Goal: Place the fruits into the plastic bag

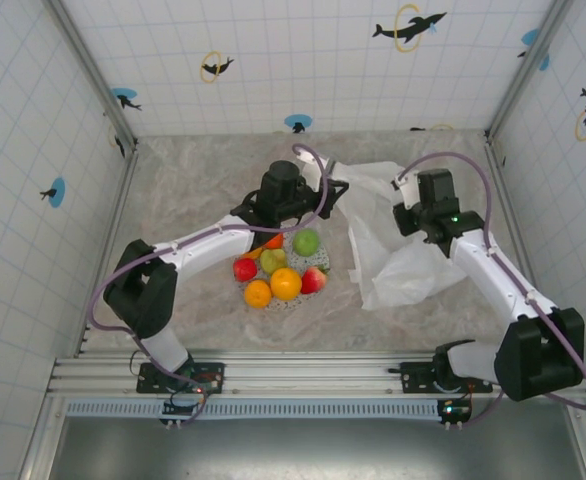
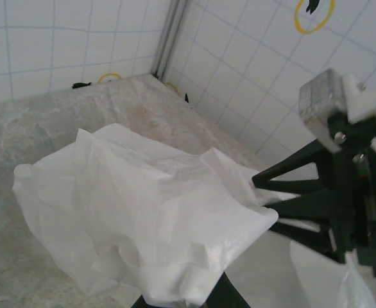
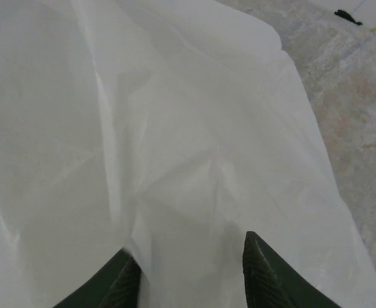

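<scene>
R gripper [image 3: 191,273] part-open over crinkly white plastic bag [image 3: 175,128], far-right of table [image 1: 193,190]; L gripper [image 2: 181,296] clenched, prob. pinching bag.

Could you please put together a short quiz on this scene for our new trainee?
1. True or false: the fruits already lie inside the plastic bag.
2. Which arm's gripper is shut on the bag? A left, B right.
3. Fill in: the fruits rest on a speckled ____.
Key: 1 false. 2 A: the left gripper clamps it, the right gripper stands open. 3 plate.
</scene>
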Controlling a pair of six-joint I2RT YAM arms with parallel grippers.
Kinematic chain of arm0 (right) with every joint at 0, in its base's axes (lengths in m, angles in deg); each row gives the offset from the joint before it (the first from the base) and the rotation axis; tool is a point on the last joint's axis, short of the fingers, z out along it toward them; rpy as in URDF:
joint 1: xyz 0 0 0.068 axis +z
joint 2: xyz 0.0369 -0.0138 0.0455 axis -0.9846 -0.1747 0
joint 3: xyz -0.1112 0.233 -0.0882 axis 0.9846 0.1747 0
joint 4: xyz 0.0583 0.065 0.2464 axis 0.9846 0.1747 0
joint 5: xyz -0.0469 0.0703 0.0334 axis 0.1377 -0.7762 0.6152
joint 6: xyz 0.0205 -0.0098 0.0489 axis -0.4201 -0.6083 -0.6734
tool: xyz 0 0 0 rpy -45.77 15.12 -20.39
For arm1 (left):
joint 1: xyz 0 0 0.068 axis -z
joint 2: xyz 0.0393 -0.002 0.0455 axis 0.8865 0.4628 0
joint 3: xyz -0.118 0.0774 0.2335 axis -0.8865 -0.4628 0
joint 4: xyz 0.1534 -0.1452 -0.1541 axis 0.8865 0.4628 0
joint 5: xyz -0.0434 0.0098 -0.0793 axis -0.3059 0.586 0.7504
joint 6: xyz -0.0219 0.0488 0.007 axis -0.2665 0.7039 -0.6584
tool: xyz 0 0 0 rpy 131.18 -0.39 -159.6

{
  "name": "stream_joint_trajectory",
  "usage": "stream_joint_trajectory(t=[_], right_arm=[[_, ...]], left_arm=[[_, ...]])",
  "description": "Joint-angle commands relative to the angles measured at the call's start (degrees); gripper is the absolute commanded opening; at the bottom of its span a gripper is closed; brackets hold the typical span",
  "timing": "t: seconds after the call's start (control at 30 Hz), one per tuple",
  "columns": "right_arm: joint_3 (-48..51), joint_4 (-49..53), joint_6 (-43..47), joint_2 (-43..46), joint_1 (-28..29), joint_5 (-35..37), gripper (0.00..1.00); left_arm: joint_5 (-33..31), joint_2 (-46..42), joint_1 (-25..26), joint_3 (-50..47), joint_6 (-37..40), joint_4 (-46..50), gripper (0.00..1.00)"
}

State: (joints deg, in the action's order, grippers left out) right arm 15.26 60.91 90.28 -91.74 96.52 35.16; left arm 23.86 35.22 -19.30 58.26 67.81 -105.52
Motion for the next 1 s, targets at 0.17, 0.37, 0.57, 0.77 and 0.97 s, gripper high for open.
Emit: stream_joint_trajectory(t=[0.17,0.37,0.57,0.77,0.97], right_arm=[[5.2,-5.9,-2.3,1.1,5.1,6.7,0.52],[5.1,-7.5,-1.5,-0.2,5.8,13.3,0.45],[3.9,-6.3,-0.2,-0.5,5.8,14.7,0.09],[0.5,-4.2,-1.4,0.0,3.9,7.5,0.0],[-1.5,-3.2,-8.3,-1.1,0.6,-3.7,0.0]], left_arm=[[1.5,-1.2,0.2,-0.7,-6.4,-1.4,0.0],[0.9,-1.5,0.2,-1.3,-6.4,-0.8,0.0],[-1.7,-2.7,0.2,-3.2,-7.1,-0.6,0.0],[-10.5,-4.3,0.1,-7.7,-4.7,0.8,0.06],[-15.0,-4.7,-0.2,-10.8,-1.5,1.4,0.28]])
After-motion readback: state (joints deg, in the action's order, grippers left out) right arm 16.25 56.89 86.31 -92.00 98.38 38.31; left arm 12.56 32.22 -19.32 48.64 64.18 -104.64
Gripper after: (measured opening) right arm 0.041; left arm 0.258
